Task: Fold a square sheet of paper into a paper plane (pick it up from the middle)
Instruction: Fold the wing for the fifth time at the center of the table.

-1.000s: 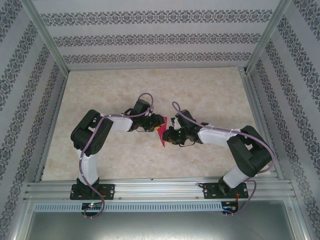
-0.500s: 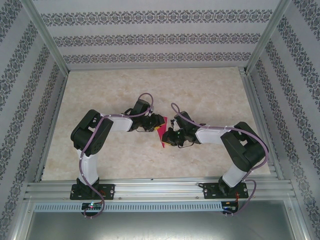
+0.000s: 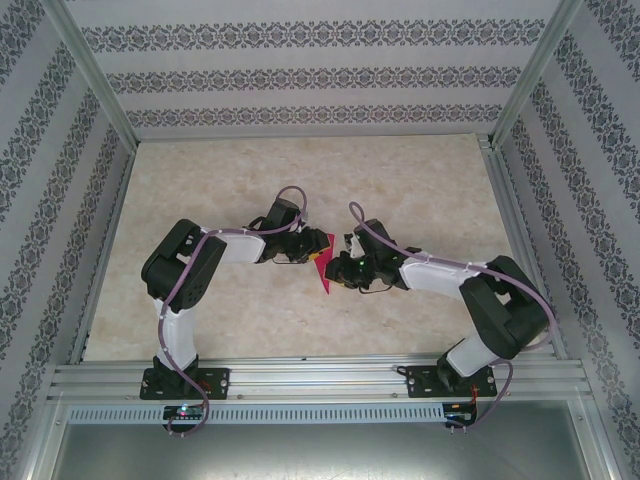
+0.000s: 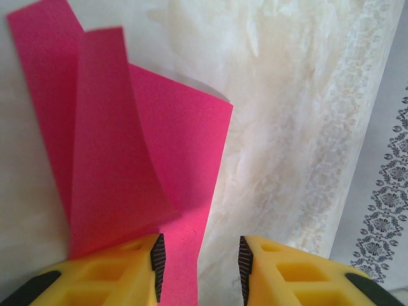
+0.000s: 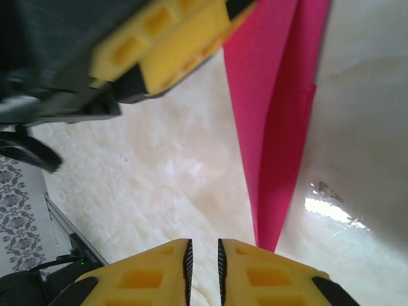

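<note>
Paper plane (image 3: 322,270) flap raised; left end effector (image 4: 199,258) open, right end effector (image 5: 203,252) barely open

The left arm (image 3: 185,265) and right arm (image 3: 495,300) bend inward, elbows out, wrists almost meeting. The left gripper (image 4: 199,261) holds its yellow fingers clearly apart. The right gripper (image 5: 204,261) has fingers nearly together, a thin slit between.

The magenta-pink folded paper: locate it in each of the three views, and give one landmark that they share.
Top external: the magenta-pink folded paper is a small sliver near the picture's centre.
Left wrist: the magenta-pink folded paper covers the upper left and runs down to the bottom edge.
Right wrist: the magenta-pink folded paper runs from the top right, tapering to a point low at centre-right.
Shared landmark: the cream marbled tabletop beneath it.
</note>
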Controlling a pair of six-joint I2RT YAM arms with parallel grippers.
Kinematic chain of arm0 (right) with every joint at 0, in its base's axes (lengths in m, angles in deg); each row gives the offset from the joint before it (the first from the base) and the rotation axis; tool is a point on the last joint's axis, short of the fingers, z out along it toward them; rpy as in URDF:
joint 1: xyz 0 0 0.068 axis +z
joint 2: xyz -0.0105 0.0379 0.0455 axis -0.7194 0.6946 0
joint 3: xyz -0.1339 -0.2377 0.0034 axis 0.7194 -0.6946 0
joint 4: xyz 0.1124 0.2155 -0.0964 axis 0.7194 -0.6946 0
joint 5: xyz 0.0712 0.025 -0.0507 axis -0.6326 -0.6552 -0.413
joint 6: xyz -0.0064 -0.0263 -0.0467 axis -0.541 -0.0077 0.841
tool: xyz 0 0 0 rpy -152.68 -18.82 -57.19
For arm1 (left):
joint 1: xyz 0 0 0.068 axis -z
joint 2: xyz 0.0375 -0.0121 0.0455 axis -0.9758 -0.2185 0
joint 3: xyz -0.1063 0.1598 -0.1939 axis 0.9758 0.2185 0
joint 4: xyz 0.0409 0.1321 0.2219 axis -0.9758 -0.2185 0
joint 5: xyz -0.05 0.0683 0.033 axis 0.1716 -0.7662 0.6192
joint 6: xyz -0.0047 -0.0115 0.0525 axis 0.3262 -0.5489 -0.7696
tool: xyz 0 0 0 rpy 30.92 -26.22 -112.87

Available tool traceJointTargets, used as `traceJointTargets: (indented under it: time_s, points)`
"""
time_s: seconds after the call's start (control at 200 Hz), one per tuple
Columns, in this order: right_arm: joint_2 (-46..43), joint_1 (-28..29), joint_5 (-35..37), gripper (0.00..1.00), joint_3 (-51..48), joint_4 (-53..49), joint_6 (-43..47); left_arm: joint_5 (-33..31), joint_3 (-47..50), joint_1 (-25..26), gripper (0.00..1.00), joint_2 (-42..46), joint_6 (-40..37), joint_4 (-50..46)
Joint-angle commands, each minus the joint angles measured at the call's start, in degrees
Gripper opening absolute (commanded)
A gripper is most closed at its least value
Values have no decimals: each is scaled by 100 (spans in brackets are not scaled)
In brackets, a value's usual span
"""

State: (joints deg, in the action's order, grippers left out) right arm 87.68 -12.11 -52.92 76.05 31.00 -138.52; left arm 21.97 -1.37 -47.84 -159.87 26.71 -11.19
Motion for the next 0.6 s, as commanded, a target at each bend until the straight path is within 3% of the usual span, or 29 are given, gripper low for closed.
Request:
traceJointTargets:
  time_s: [0.0,0.21,0.595]
  points:
    - [86,-83,183,23,-58,-173,39,-59,232,123,39,-140,14,-413]
    - [514,-59,86,23,-13,207,-214,-39,241,129,39,-150,23,-416]
    - [971,-40,-284,7,-33,545,-221,-43,229,127,39,-143,7,-462]
